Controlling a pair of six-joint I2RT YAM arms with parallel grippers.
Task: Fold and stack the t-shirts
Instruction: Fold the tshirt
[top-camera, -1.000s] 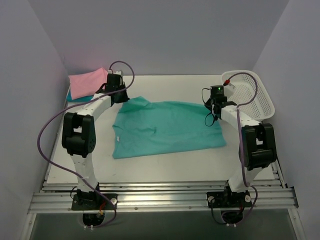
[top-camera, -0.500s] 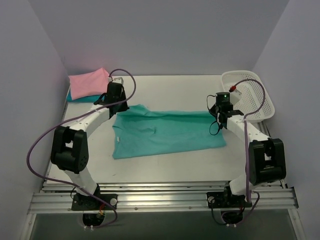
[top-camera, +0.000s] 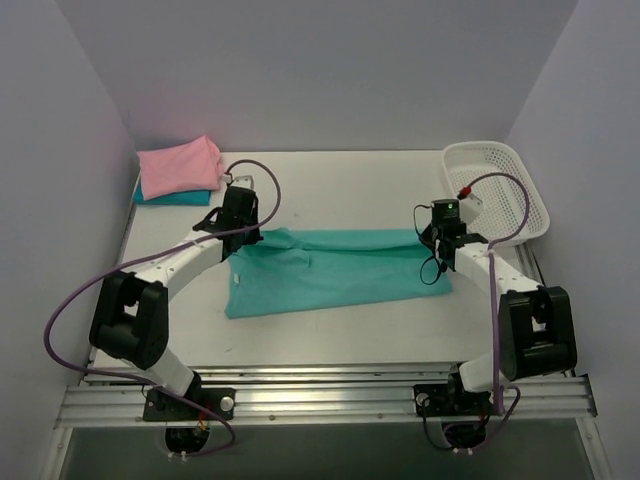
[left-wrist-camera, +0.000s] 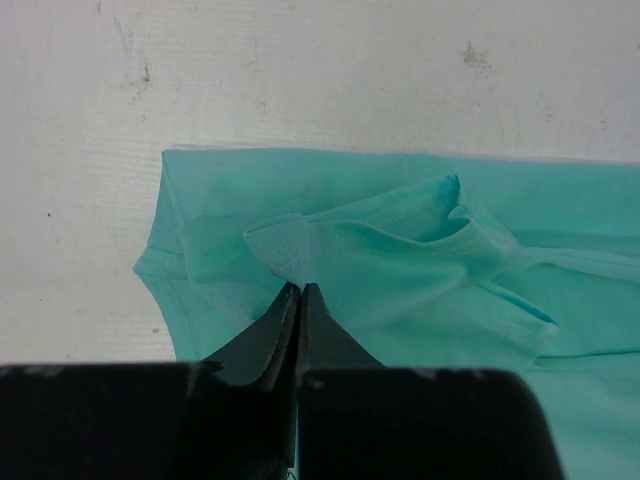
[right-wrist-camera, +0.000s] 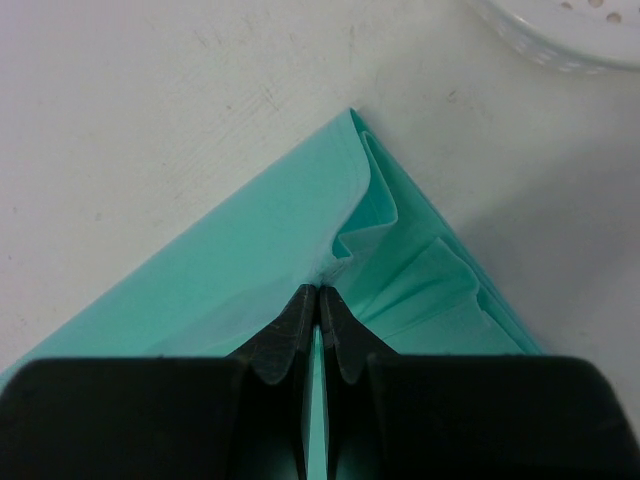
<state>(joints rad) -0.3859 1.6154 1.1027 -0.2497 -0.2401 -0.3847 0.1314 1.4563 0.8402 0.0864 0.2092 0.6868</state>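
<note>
A teal-green t-shirt (top-camera: 335, 270) lies across the middle of the table, its far edge folded toward me. My left gripper (top-camera: 241, 240) is shut on the shirt's far left edge, and the wrist view shows the cloth (left-wrist-camera: 400, 260) pinched at my left gripper's tips (left-wrist-camera: 300, 288). My right gripper (top-camera: 443, 243) is shut on the far right corner, with the fabric (right-wrist-camera: 250, 260) bunched at its tips (right-wrist-camera: 319, 291). A folded pink t-shirt (top-camera: 178, 166) rests on a darker teal-blue one (top-camera: 170, 198) at the far left.
A white mesh basket (top-camera: 497, 190) stands at the far right, and its rim (right-wrist-camera: 560, 35) shows in the right wrist view. Purple cables loop from both arms. Grey walls close in the table (top-camera: 340, 180) on three sides.
Both grippers have drawn the teal-green shirt's far edge toward me, folding the far part over the near part. The shirt now looks narrower from front to back.
</note>
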